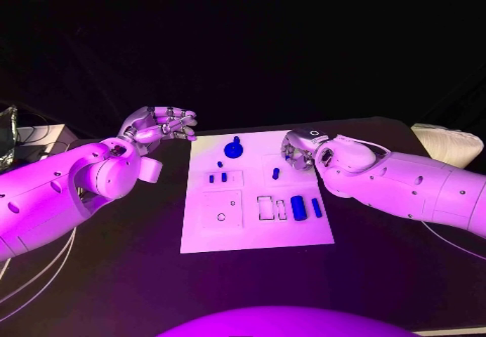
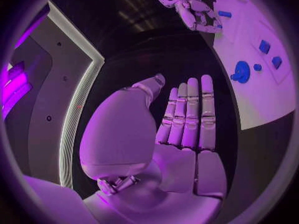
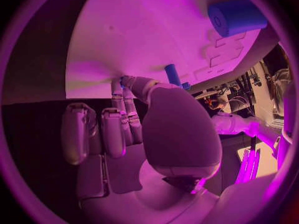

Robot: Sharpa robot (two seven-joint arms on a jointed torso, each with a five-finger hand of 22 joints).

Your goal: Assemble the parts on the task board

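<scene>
Several small blue plastic parts lie on the flat white task board (image 1: pixel 253 235) in the middle of the black table (image 1: pixel 121 281). A round blue knob-like piece (image 1: pixel 234 148) sits near the board's far edge, a slim upright blue peg (image 1: pixel 275 172) stands just beside the right hand (image 1: pixel 300 152), and a thicker blue cylinder (image 1: pixel 298 207) lies with a thinner blue bar (image 1: pixel 317 207) next to the outlined recesses at the near right.

The right hand hovers over the board's far right edge. In the right wrist view its fingertips (image 3: pixel 127 82) reach down close to the peg (image 3: pixel 173 75), and something small and blue shows at them, but I cannot tell whether they pinch a part or only touch the board.

The left hand (image 1: pixel 162 125) is held in the air off the board's far left corner, holding nothing; the left wrist view shows its fingers (image 2: pixel 190 114) straight and side by side.

The likely trouble is at the right fingertips. If they close beside the peg instead of around it, it could tip over or skid across the smooth board. A peg seized off-centre may tilt in the grasp and jam at its hole. The cylinder looks free to roll if the forearm brushes it, and nothing pins the board, so a sideways push could shift it.
</scene>
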